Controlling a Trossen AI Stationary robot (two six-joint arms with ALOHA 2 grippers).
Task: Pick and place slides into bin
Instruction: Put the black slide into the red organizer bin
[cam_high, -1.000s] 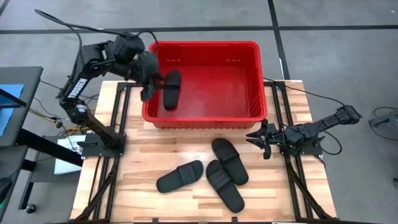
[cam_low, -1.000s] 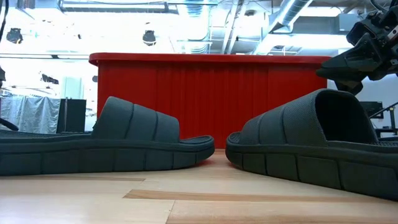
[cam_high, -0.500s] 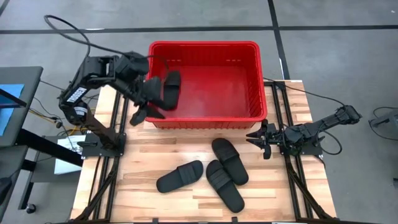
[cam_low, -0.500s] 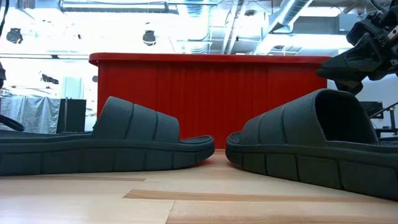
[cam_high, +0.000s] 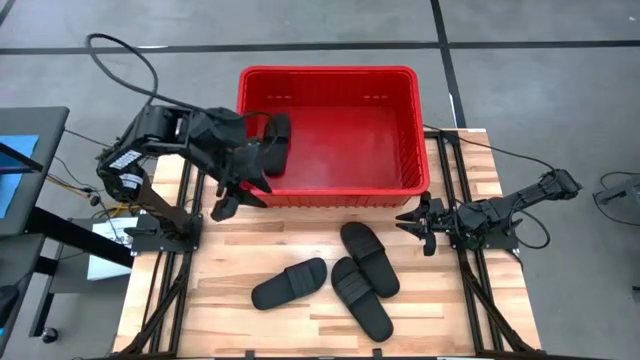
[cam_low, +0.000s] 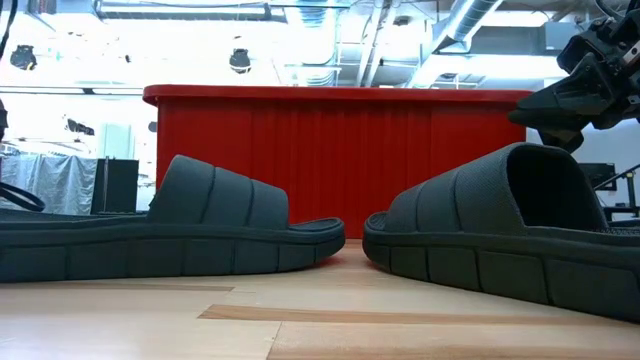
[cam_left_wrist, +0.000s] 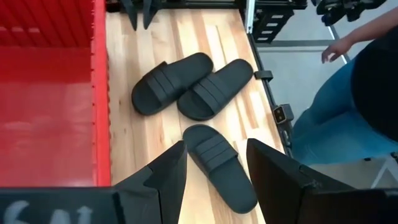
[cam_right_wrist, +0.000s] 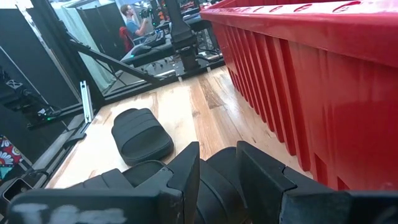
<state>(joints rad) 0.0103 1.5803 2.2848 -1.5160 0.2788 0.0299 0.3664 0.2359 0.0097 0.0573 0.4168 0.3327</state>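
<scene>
The red bin (cam_high: 330, 80) stands at the table's far side. One black slide (cam_high: 275, 145) lies inside it along its left wall. Three more slides (cam_high: 289, 283), (cam_high: 370, 258), (cam_high: 361, 298) lie sole-down on the wood near the front; they also show in the left wrist view (cam_left_wrist: 171, 90), (cam_left_wrist: 214, 87), (cam_left_wrist: 221, 165). My left gripper (cam_high: 240, 200) hangs open and empty over the bin's near left corner. My right gripper (cam_high: 420, 228) is open and empty at the table's right edge, beside the bin's near right corner.
Bare wood lies between the bin's near wall (cam_low: 340, 160) and the three slides. Black frame rails (cam_high: 190, 200) run along both table sides. A person in jeans (cam_left_wrist: 367, 93) stands past the table's front, one hand (cam_left_wrist: 339, 46) out.
My left gripper has drawn back from the slide in the bin, moving toward the table's near edge and out over the bin's near left corner. The slide has stayed where it lay in the bin.
</scene>
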